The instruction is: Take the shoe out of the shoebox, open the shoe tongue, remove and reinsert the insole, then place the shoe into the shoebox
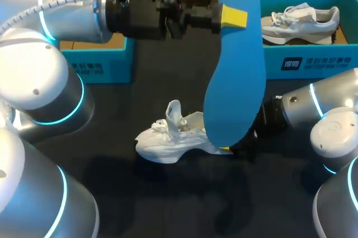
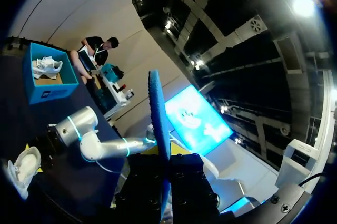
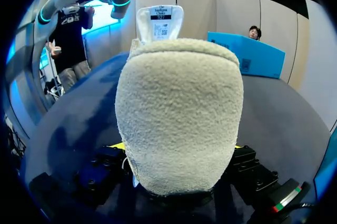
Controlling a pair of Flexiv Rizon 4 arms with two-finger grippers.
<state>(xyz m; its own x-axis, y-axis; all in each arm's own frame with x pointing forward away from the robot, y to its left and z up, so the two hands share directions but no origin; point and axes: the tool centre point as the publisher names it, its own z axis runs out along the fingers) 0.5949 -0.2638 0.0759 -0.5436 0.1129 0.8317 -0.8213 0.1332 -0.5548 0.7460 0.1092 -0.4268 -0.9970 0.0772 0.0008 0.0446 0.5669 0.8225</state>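
Mid-table, the white sneaker point(image 1: 168, 140) stands on its sole, toe toward the table's left edge, heel toward the right, tongue point(image 1: 174, 112) pulled up and open. R gripper point(image 3: 178, 147) is at the heel w/ 1 yellow tip on each flank of the fuzzy heel collar, so it reads as clamped on the sneaker, pinning it to the table point(image 1: 168, 204).

L gripper point(image 1: 234, 18) is raised over the far half of the table, clenched on the blue insole point(image 1: 235, 81) near its upper end. The insole hangs free in the air, not touching the sneaker, and the L wrist view shows it edge-on btwn the fingers. 2 blue boxes stand along the far edge: far-left shoebox point(image 1: 100, 64), and far-right shoebox point(image 1: 313, 61) w/ a 2nd sneaker point(image 1: 302, 22) inside.

Insole is out, so reinserting it is prob. next. It looks thin, light and bendy, likely to buckle if pushed from 1 end; a hold nearer its middle should steer it better under the tongue. The sneaker looks light w/ a soft upper and would prob. skid if let go. The heel is likely its stiffest part, so a sensible place to hold.
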